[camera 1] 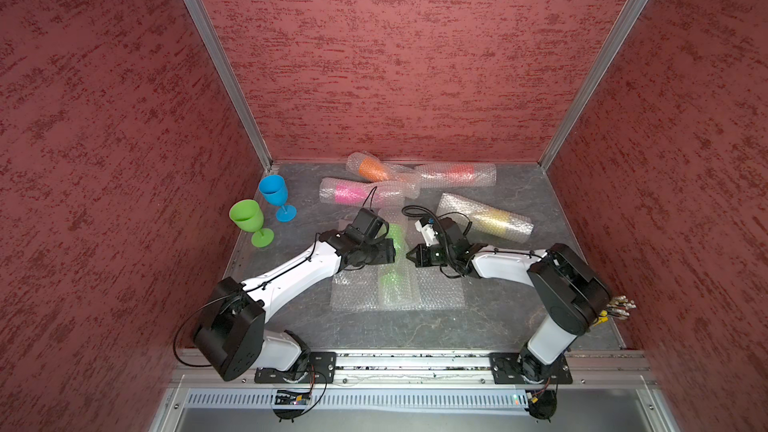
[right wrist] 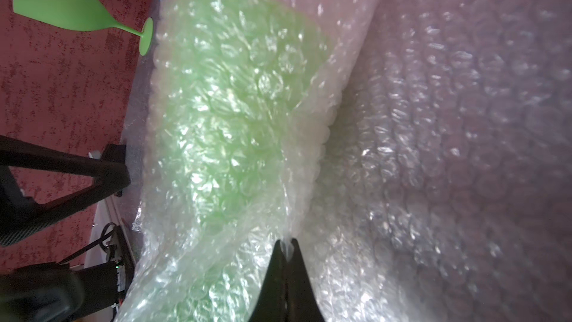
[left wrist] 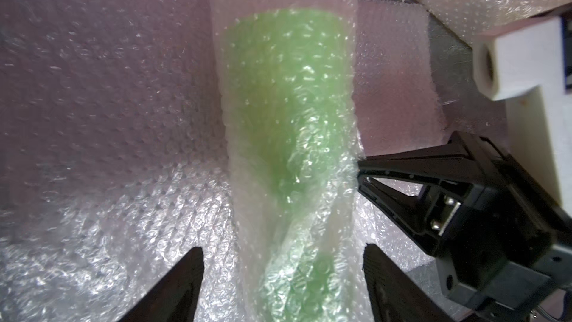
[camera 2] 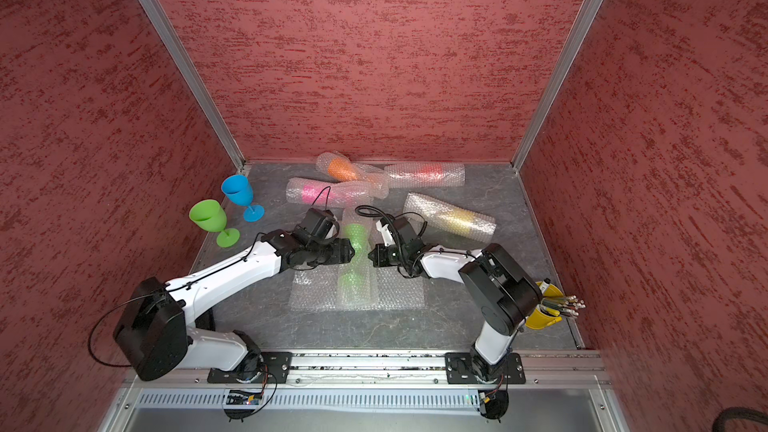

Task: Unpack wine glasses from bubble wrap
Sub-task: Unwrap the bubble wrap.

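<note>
A green wine glass rolled in bubble wrap [camera 1: 394,272] lies mid-table on a flat sheet [camera 1: 440,290]. My left gripper [camera 1: 397,249] [left wrist: 283,250] is open, its fingers either side of the roll's narrow part. From the opposite side my right gripper [camera 1: 409,257] [right wrist: 286,241] is shut on a loose edge of that roll's wrap [right wrist: 291,212]. Unwrapped green [camera 1: 249,220] and blue [camera 1: 276,195] glasses stand upright at the left. Wrapped pink [camera 1: 349,193], orange [camera 1: 372,170], red [camera 1: 461,172] and yellow [camera 1: 494,218] glasses lie at the back.
Red walls close in the table on three sides. A yellow cup of tools [camera 2: 544,313] stands at the right edge behind my right arm's base. Bare grey tabletop [camera 1: 407,330] runs along the front, before the rail.
</note>
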